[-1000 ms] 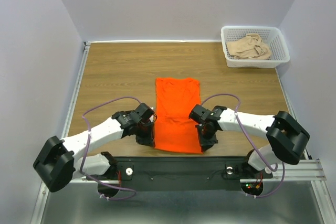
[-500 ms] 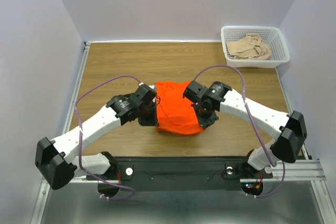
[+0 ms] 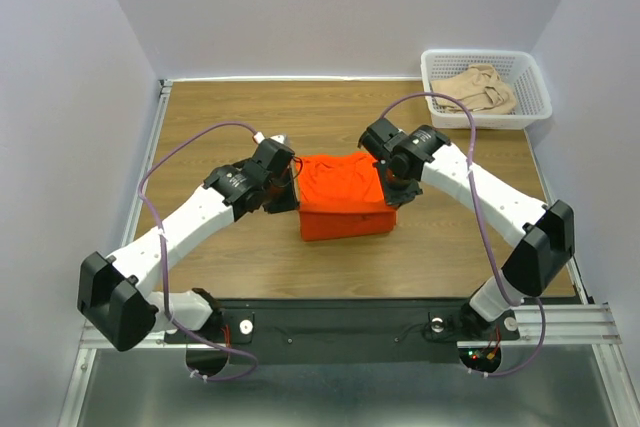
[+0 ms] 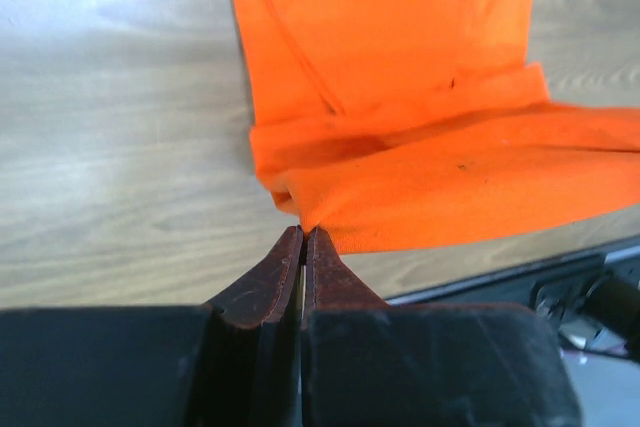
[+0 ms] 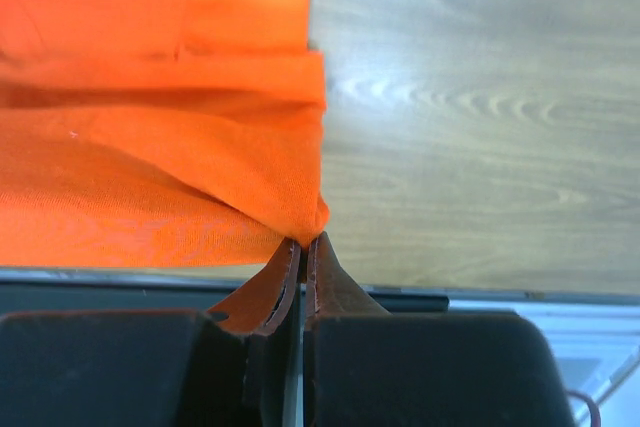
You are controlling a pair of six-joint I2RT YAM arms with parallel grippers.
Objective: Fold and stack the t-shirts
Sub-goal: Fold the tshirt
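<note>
Left hand (image 4: 303, 233), right hand (image 5: 301, 241) clamped on orange t-shirt (image 3: 340, 199), half folded

From above, the left gripper (image 3: 283, 194) and right gripper (image 3: 393, 190) hide their own fingertips and the orange t-shirt's (image 3: 340, 197) side edges. Both wrist views crop that shirt at the frame's top. At upper right, the basket (image 3: 485, 119) wall screens the beige t-shirt's (image 3: 478, 89) lower part.

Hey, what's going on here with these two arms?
The two arms are mid-fold on the orange t-shirt: the left gripper and right gripper each pinch one corner, with that end doubled over the rest. The beige t-shirt lies crumpled in the white basket at the far right corner of the table, not yet folded.
</note>
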